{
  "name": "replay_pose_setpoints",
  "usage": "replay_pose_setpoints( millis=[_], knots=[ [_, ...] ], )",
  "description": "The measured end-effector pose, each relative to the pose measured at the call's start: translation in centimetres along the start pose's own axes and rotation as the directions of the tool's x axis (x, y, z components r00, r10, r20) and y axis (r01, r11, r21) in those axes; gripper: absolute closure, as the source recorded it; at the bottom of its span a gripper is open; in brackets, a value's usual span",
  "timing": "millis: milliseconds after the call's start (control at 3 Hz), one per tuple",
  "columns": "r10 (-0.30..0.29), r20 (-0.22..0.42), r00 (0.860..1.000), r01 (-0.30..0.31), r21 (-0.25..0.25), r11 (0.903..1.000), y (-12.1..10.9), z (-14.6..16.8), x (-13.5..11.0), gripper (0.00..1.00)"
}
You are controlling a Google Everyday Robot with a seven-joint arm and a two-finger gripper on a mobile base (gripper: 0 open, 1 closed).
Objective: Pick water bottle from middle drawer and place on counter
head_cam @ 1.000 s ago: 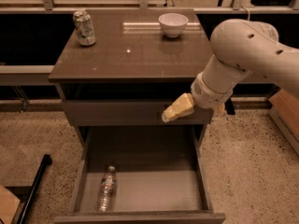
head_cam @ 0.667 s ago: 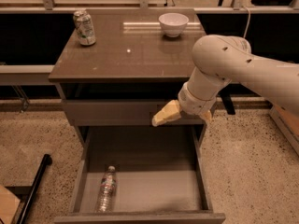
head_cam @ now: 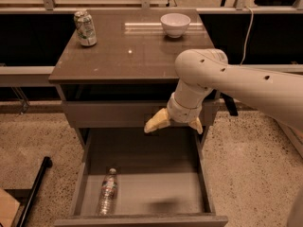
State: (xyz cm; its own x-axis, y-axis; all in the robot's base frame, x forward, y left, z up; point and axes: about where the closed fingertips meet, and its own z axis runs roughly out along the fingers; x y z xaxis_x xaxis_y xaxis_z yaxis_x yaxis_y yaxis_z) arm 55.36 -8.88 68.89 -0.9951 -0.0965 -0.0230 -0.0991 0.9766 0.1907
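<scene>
Camera view. The gripper (head_cam: pixel 173 128) hung over the rear part of the open middle drawer (head_cam: pixel 142 219), just in front of the closed upper drawer front (head_cam: pixel 109 113) and below the edge of the counter (head_cam: pixel 132 56). Its two pale fingers (head_cam: pixel 157 122) were spread apart and held nothing.

The water bottle (head_cam: pixel 108 192) lay on its side on the drawer floor. It was below the fingers, nearer the drawer's front edge and off toward the left wall. Its cap pointed toward the back of the drawer and its body ran roughly parallel to that wall. The bottle and the fingers were well apart.

The step in hand appeared to be the approach to the bottle. Recommended procedure:

1. Carry the fingers forward and toward the left wall before descending, so that the wrist clears the upper drawer front.
2. Turn the fingers to straddle the bottle across its width, not along its length.
3. Keep the left finger clear of the thin side wall, since the gap there looked narrow.
4. Close on the ribbed middle of the bottle. A clear, round body is likely to roll or slip if pinched near the cap.

Behind and above the fingers, a drink can (head_cam: pixel 85 28) and a white bowl (head_cam: pixel 175 24) stood on the counter. The counter surface nearest the fingers carried nothing and would suit the placement.
</scene>
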Motion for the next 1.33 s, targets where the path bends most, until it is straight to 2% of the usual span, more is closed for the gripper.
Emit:
replay_pose_setpoints(
  millis=[333, 667, 1000, 1333],
  knots=[
    [0.079, -0.013, 0.997, -0.08, -0.048, 0.9957, 0.1, 1.3, 0.4, 0.0],
    [0.168, -0.03, 0.985, -0.17, -0.1, 0.9803, 1.7, 4.1, 0.6, 0.0],
    [0.24, -0.065, 0.969, -0.247, -0.148, 0.9577, 5.4, 10.2, -0.5, 0.0],
    [0.241, -0.077, 0.968, -0.25, -0.15, 0.9566, 5.7, 10.9, -0.4, 0.0]
  ],
)
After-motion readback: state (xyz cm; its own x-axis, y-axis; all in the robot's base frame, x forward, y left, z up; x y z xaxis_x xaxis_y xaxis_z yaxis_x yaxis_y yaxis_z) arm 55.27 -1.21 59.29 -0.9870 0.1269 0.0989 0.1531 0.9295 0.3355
